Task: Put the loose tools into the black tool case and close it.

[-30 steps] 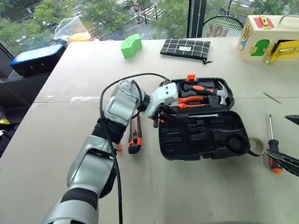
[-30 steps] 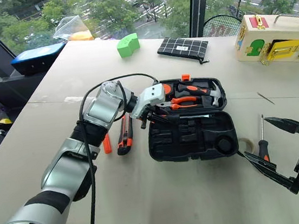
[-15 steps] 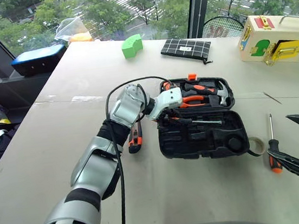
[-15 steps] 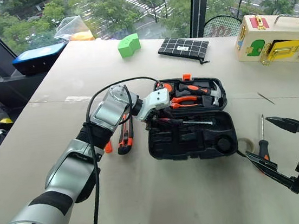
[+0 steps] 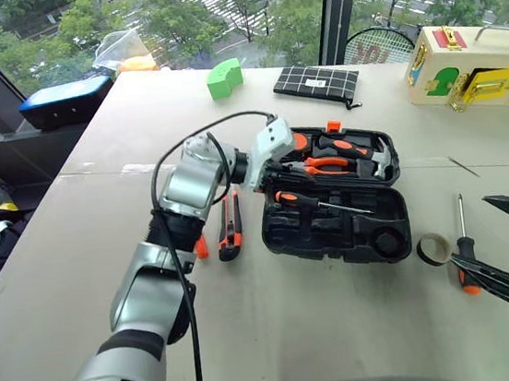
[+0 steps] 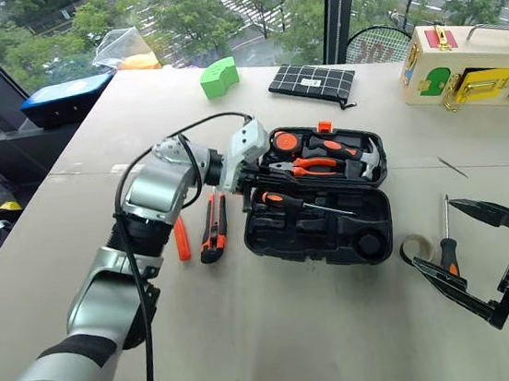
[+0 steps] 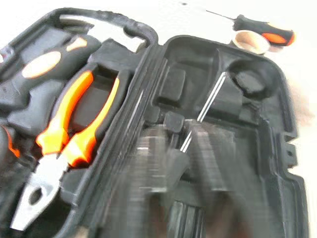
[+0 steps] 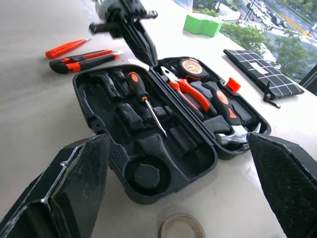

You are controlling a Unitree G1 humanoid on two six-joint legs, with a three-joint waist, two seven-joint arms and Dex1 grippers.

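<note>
Moved: left gripper point(image 6: 246, 184) lifted off, now clenched empty; screwdriver point(image 6: 282, 202) left just below it in the case point(image 6: 321, 238) | Right gripper point(image 6: 472, 257) spread wide, empty | Left out: knife point(image 6: 211, 227), pointed tool point(image 6: 181, 239) behind left gripper; second screwdriver point(image 6: 446, 243), tape point(image 6: 416, 248) beside right gripper | Lid open | Writing: none legible

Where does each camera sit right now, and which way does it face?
Head stereo pair: looks down over the table; left arm reaches to the open black moulded tool case.
Left wrist: sits close over the case; orange-handled pliers in its lid.
Right wrist: looks across at the case between the open right gripper fingers; shut left gripper beyond.
All share the case.
</note>
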